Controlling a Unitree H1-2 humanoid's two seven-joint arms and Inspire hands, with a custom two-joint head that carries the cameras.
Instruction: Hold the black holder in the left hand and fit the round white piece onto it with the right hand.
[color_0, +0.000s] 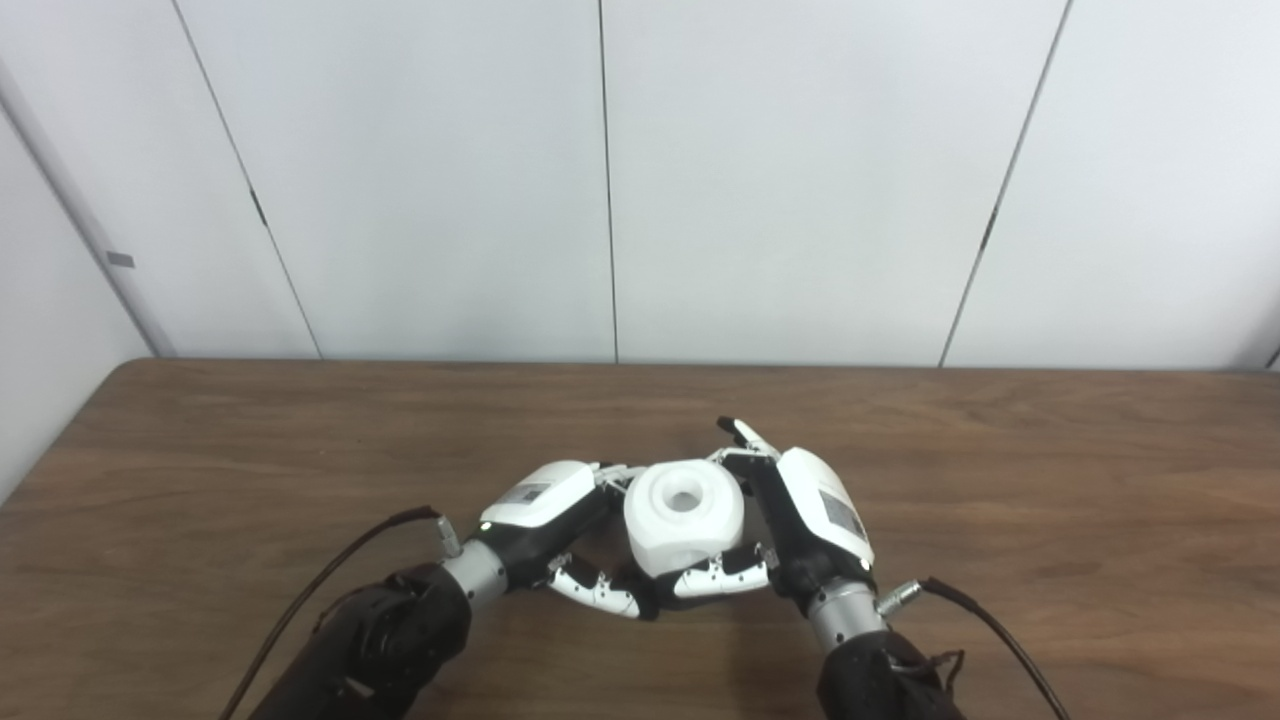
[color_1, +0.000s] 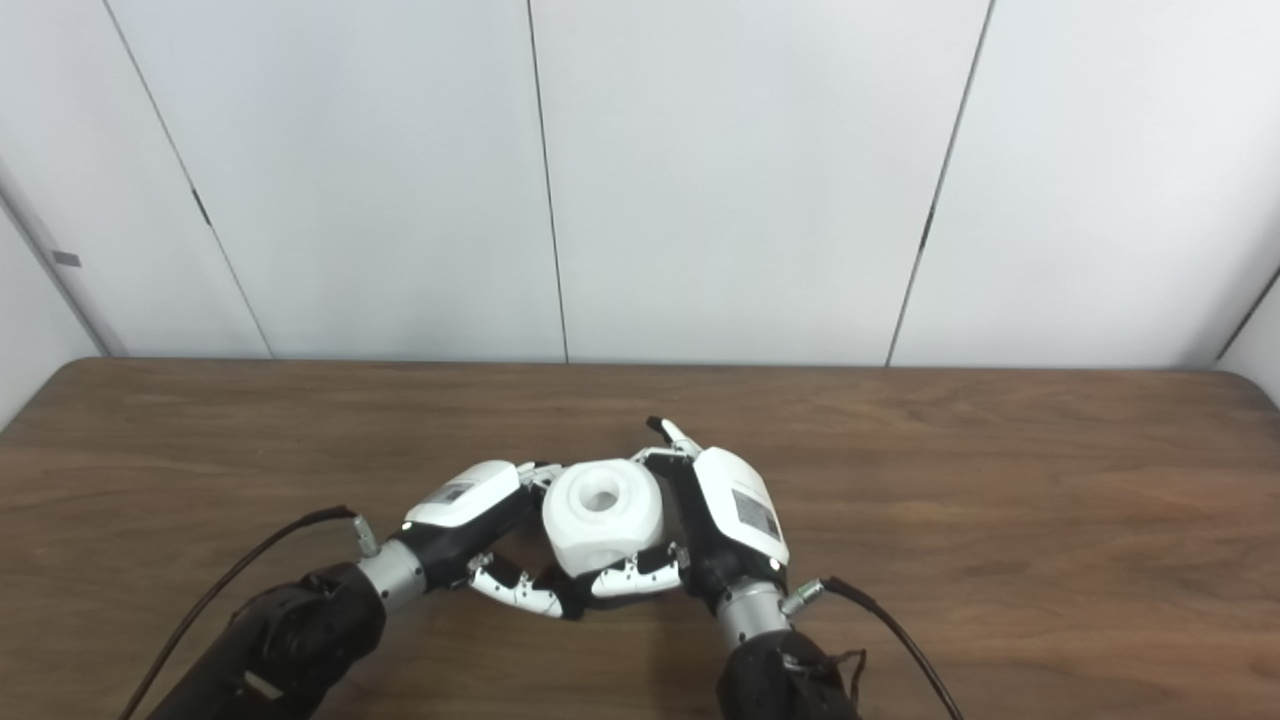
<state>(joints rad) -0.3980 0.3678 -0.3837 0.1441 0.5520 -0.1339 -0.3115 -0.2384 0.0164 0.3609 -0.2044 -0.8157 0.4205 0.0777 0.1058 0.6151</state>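
Observation:
The round white piece (color_0: 684, 515), a chunky ring with a hole in its top, sits between my two hands near the table's front middle. My right hand (color_0: 800, 520) is closed around its right side, thumb under the front, one finger sticking out behind. My left hand (color_0: 560, 520) curls in from the left, its thumb (color_0: 595, 592) reaching below the piece. The black holder is hidden; a dark bit shows at the piece's lower edge (color_0: 645, 595), and I cannot tell whether the left hand grips it.
The brown wooden table (color_0: 300, 450) stretches wide to both sides and behind the hands. White wall panels (color_0: 600, 180) rise behind its far edge. Black cables (color_0: 330, 570) trail from both wrists.

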